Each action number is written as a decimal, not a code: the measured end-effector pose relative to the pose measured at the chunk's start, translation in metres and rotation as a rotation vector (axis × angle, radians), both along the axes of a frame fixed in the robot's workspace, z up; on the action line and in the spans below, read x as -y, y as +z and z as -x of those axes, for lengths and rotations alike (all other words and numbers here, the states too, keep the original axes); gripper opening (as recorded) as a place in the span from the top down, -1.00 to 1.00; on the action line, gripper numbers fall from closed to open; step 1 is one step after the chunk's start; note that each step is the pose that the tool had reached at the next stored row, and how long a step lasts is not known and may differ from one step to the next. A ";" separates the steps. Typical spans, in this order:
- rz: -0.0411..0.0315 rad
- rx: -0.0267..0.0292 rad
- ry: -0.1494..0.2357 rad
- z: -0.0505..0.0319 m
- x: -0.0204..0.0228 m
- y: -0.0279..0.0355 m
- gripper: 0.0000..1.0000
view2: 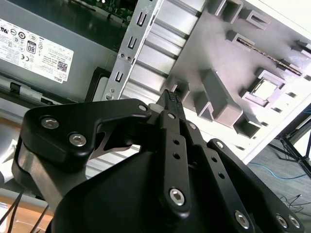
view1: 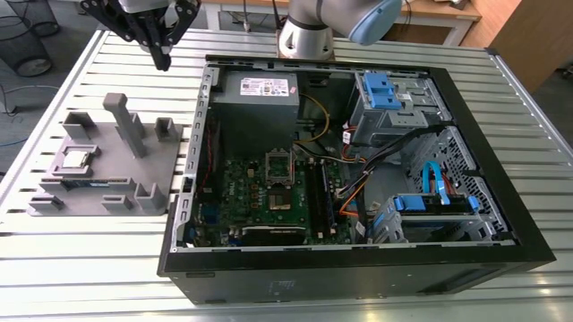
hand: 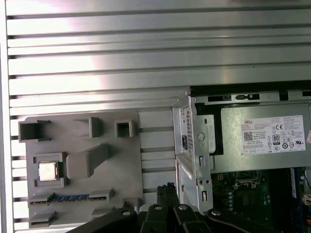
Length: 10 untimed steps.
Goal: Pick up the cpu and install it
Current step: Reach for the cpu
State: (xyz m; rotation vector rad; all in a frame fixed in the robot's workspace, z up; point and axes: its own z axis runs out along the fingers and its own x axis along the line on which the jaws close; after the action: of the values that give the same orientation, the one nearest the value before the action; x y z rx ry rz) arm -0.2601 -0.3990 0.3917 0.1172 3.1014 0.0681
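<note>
The cpu (view1: 74, 159) is a small square chip with a silvery top, lying in a recess of the grey holder tray (view1: 117, 176) at the exterior view's left. It also shows in both wrist views (view2: 265, 90) (hand: 47, 171). My gripper (view1: 162, 62) hangs high above the table, beyond the tray and just off the far left corner of the open computer case (view1: 501, 201). Its black fingers are shut together with nothing between them (view2: 170, 97) (hand: 167, 189). The empty processor socket (view1: 279, 171) sits in the middle of the green motherboard.
A memory stick (view1: 90, 182) lies in a slot of the tray beside the cpu. Inside the case are the grey power-supply box (view1: 259, 90), blue drive brackets (view1: 380, 90) and loose cables (view1: 358, 181). Tall grey posts (view1: 125, 124) rise from the tray. The table top is slatted metal.
</note>
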 end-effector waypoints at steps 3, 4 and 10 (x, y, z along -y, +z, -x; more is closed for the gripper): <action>-0.0001 0.0000 0.000 0.0047 0.0000 -0.0003 0.79; 0.0000 0.0000 0.000 0.0063 0.0000 -0.0004 0.79; 0.0000 0.0000 0.000 0.0136 0.0000 -0.0005 0.79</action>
State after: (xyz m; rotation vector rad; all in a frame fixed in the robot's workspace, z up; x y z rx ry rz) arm -0.2737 -0.3989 0.3912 0.1173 3.1014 0.0681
